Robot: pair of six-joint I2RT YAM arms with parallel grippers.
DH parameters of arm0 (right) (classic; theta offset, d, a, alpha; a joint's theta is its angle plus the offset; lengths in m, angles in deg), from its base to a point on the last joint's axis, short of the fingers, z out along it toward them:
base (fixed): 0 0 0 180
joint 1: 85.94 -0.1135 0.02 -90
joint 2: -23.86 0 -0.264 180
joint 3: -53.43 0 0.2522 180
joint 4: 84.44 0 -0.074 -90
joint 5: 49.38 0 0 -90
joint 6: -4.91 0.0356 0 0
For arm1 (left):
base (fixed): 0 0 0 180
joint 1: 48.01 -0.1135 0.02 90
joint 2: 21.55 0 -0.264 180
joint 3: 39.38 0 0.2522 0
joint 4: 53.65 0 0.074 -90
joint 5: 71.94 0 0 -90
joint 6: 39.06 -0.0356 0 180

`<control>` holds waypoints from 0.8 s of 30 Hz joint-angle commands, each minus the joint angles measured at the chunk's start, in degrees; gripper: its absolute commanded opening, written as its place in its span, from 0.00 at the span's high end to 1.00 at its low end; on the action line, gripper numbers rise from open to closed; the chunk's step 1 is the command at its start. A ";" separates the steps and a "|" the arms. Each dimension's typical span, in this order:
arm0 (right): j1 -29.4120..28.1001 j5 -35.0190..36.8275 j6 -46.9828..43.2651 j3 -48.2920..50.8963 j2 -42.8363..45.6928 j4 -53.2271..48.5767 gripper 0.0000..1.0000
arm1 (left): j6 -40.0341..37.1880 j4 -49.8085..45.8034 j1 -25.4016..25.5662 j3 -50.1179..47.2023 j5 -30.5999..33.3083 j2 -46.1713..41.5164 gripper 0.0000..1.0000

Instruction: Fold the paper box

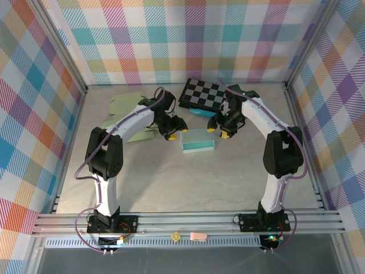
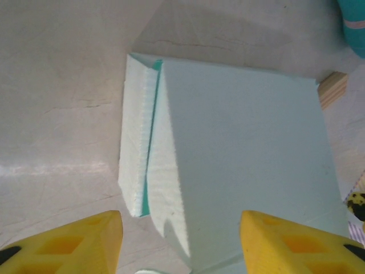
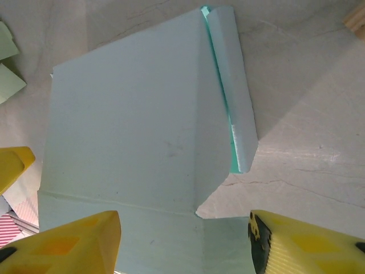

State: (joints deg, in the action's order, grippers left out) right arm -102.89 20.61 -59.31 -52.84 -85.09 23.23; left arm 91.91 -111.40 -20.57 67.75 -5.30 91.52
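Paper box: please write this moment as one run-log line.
light blue paper box: partly folded; left hand: open; right hand: open; both above box

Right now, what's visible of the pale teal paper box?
The paper box is pale teal card, matte and partly folded. It has a broad flat panel with a crease, and one narrow side flap is folded over, showing a brighter teal inner edge. It lies on the table, just nearer than the checkerboard.
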 commanded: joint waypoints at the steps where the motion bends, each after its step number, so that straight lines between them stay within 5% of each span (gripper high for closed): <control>1: -0.19 0.07 -2.31 0.64 0.11 1.06 0.40 | 0.93 3.84 -0.11 -1.50 -2.04 0.91 0.45; 24: -0.02 0.35 -3.52 8.00 -1.66 6.97 0.45 | 4.17 14.71 -0.13 -14.16 -3.39 -0.40 0.51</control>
State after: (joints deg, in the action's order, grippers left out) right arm -102.86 20.61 -61.23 -45.76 -85.77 29.55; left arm 95.13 -97.26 -20.57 54.98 -8.51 92.16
